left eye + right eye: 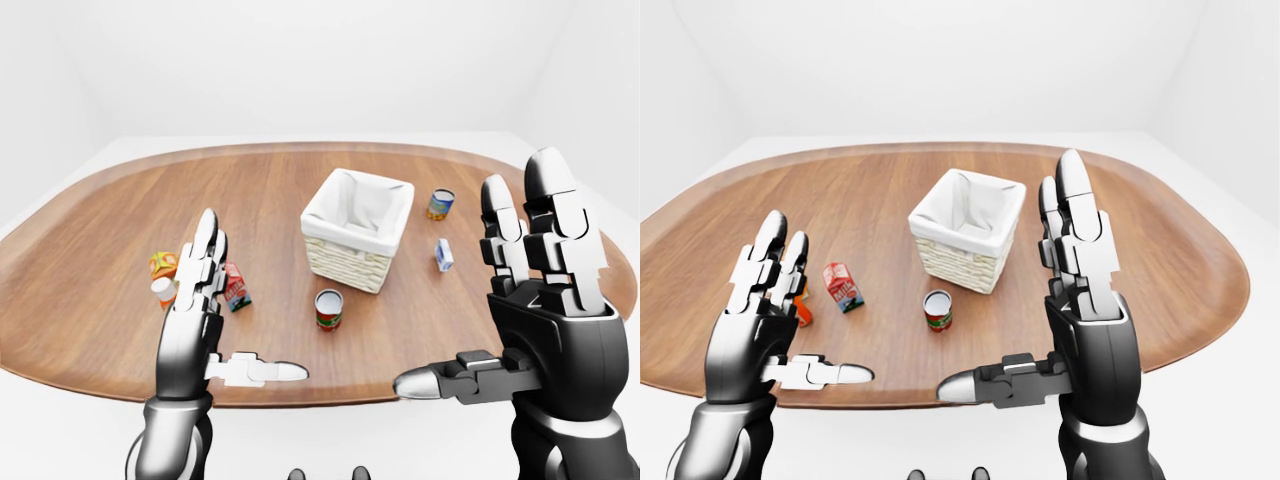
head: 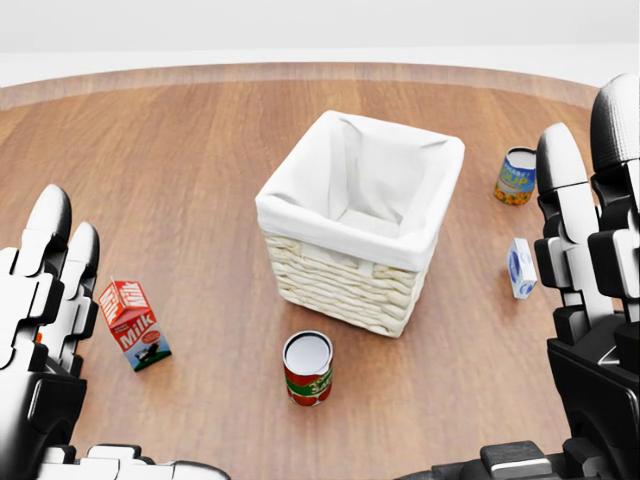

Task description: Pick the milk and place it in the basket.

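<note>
Both hands are up and empty over the near edge of the oval wooden tabletop [image 2: 200, 150]. The left hand [image 1: 195, 315] stands with its fingers [image 1: 205, 250] straight and spread, thumb stuck out toward three o'clock in the left-eye view, gripping nothing. The right hand [image 1: 540, 300] mirrors it, fingers upright and apart, thumb reaching toward nine o'clock, nothing held. The milk [image 2: 132, 324], a small red carton with a white label, stands upright on the wood in the head view at about eight o'clock from the basket [image 2: 360, 222], well apart from it and just beside the left hand's fingertips as seen from above; whether they touch cannot be told. The basket, pale wicker with a white cloth liner, sits near the middle of the tabletop with its liner showing nothing inside. A red and green can [image 2: 307, 368] with its top closed stands near the basket at about six o'clock from it in the head view. At about two o'clock from the basket stands a blue and yellow can [image 2: 516, 177], and at roughly three o'clock a small white and blue carton [image 2: 520, 268], just beside the right hand's fingers in that view. In the left-eye view an orange carton [image 1: 162, 264] and a white-capped orange item [image 1: 162, 292] lie at nine o'clock from the milk, partly hidden behind the left hand.
</note>
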Tool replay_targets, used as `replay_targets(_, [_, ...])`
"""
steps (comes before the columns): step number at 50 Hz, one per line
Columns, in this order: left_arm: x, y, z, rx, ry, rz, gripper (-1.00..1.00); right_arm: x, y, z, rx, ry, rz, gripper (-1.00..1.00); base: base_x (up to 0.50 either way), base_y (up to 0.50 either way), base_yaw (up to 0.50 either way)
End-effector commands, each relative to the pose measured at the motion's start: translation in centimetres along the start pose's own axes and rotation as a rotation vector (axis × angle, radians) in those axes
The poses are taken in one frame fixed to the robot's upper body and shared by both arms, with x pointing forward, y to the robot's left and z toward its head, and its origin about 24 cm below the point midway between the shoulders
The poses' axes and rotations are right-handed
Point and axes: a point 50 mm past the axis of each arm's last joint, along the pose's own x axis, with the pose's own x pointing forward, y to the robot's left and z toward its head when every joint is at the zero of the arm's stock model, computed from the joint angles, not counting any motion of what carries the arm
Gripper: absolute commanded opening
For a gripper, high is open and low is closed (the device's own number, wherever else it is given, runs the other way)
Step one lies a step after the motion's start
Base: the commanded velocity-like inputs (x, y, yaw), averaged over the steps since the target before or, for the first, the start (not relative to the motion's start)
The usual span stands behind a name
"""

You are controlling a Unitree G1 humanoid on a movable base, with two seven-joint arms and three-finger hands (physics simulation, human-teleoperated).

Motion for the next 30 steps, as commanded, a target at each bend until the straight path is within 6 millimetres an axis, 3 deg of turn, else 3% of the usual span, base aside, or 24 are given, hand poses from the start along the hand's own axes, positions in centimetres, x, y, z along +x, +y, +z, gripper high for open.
replay_targets(1, [0.00,-0.10,-0.10,-0.001,0.005,-0.003,1.00,-0.03,0.03,-0.02,-0.001,0.003,0.001,1.00,0.29,0.00,0.00])
replay_targets(30, [-0.03,-0.20,-0.17,-0.002,0.008,-0.006,1.00,-0.12,0.08,-0.07,0.004,0.009,0.007,1.00,0.29,0.00,0.00])
